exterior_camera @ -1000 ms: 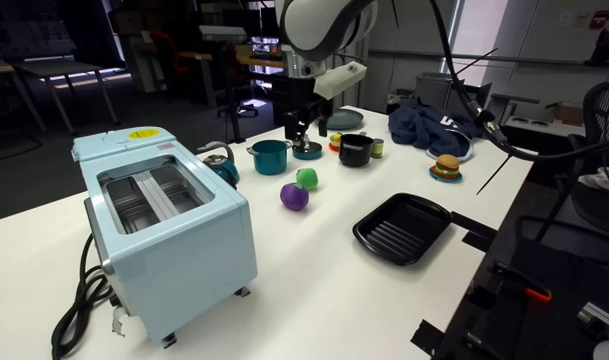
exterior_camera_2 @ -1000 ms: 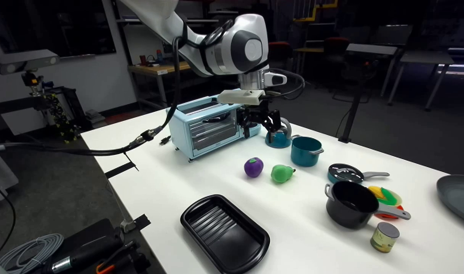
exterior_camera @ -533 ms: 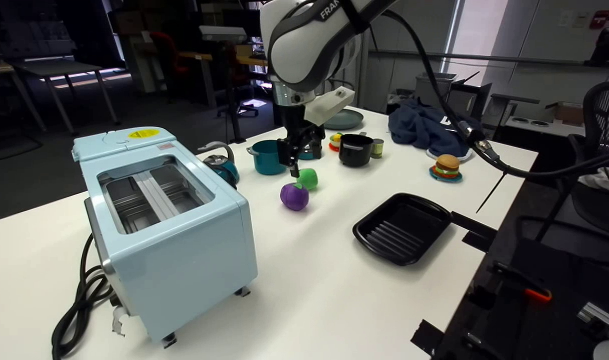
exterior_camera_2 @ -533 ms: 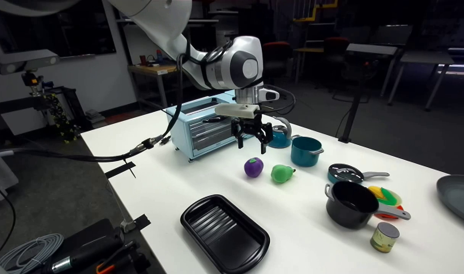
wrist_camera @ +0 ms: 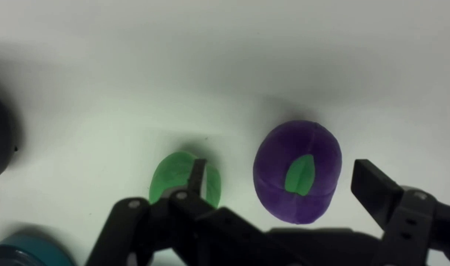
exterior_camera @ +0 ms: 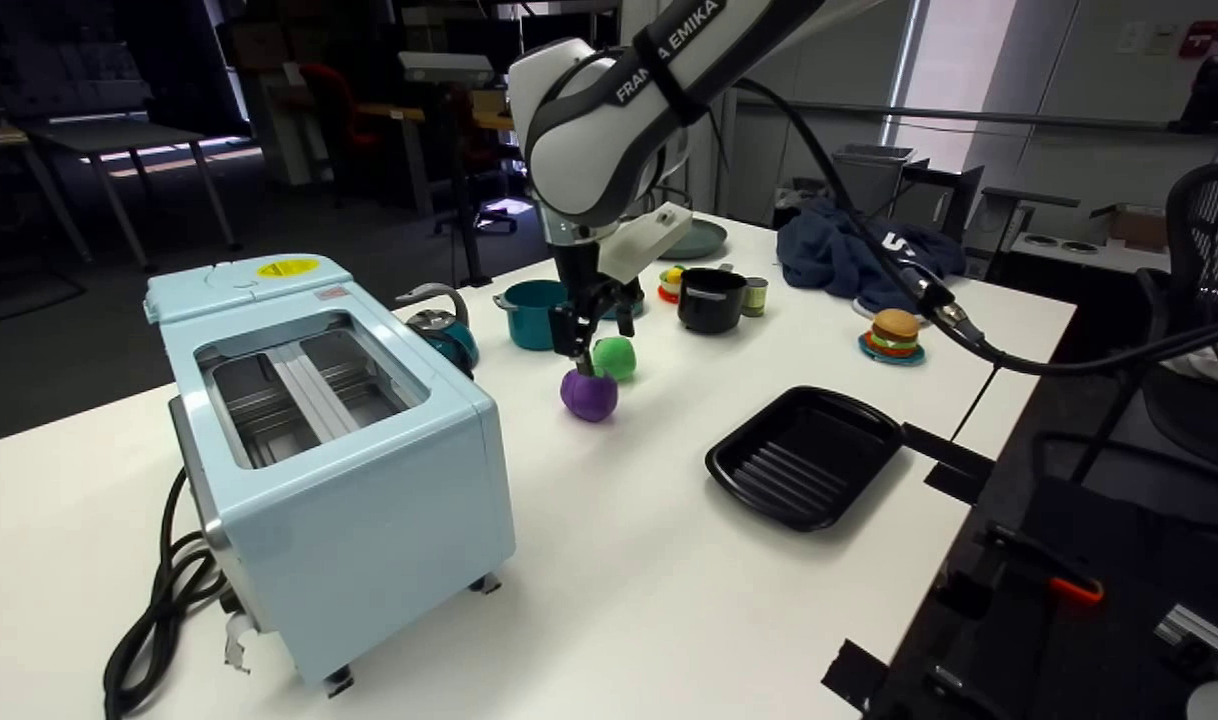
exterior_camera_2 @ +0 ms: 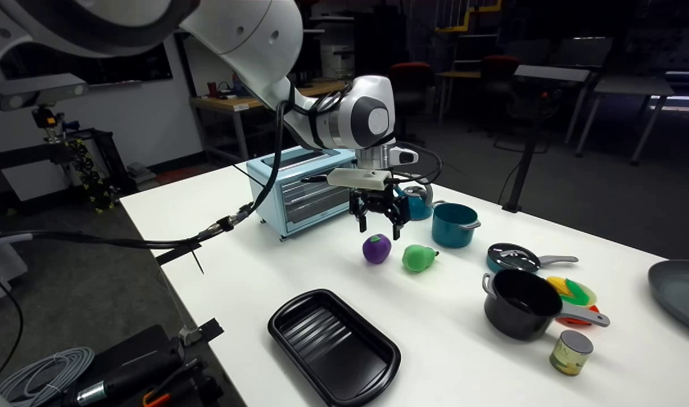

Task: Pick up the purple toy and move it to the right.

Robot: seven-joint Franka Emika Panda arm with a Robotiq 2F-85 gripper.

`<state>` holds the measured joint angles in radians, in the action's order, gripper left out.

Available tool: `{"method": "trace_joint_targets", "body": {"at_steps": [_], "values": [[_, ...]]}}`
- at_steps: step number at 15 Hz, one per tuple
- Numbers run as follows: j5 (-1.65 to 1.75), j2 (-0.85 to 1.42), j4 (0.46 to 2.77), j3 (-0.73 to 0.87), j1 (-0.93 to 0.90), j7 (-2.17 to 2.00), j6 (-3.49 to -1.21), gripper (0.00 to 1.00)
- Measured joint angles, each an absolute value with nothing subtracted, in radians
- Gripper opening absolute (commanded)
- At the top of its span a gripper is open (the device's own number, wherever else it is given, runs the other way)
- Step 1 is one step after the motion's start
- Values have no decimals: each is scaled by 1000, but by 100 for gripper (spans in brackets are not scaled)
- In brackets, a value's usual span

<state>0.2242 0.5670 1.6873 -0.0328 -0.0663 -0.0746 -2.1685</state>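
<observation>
White table (exterior_camera_2: 463,362) spreads across your frame in an exterior view, dim room behind it. Nearest the camera, bottom centre, you've got a black ridged baking tray (exterior_camera_2: 341,346). Lower right: small can (exterior_camera_2: 571,353), upright, then black pot (exterior_camera_2: 514,319), long grey handle pointing right. Further back, right of centre: lidded teal pan (exterior_camera_2: 508,260), grey handle also to the right.

Mid-frame, green pear toy (exterior_camera_2: 418,258) lies on the table, stem to the right. Your purple toy (exterior_camera_2: 377,249) sits on the table just left of it, green leaf shape on top. Your gripper (exterior_camera_2: 379,230) points down right by the purple toy, fingers (wrist_camera: 372,188) spread. Wrist view: you see the purple toy right of centre, between the fingers, bare table showing on either side of it; finger at picture left covers part of the green pear toy.

Behind that: teal pot (exterior_camera_2: 453,227), upright, right of the gripper; teal kettle (exterior_camera_2: 418,207), partly hidden by the gripper. Pale blue toaster oven (exterior_camera_2: 308,195) left of centre, glass front showing, partly behind your arm (exterior_camera_2: 265,51). Way back: red chair (exterior_camera_2: 409,79) near top centre; black stand (exterior_camera_2: 528,150) and grey table (exterior_camera_2: 633,85) upper right.
</observation>
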Motion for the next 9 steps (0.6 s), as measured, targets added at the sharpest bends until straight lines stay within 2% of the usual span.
{"method": "trace_joint_targets", "body": {"at_steps": [5, 6, 7, 9], "values": [[230, 642, 1632, -23, -75, -73, -2169, 100], [230, 654, 1624, -20, -75, -72, -2169, 75], [230, 665, 1618, -19, -76, -72, -2169, 72], [230, 681, 1611, -19, -80, -74, -2169, 58]]}}
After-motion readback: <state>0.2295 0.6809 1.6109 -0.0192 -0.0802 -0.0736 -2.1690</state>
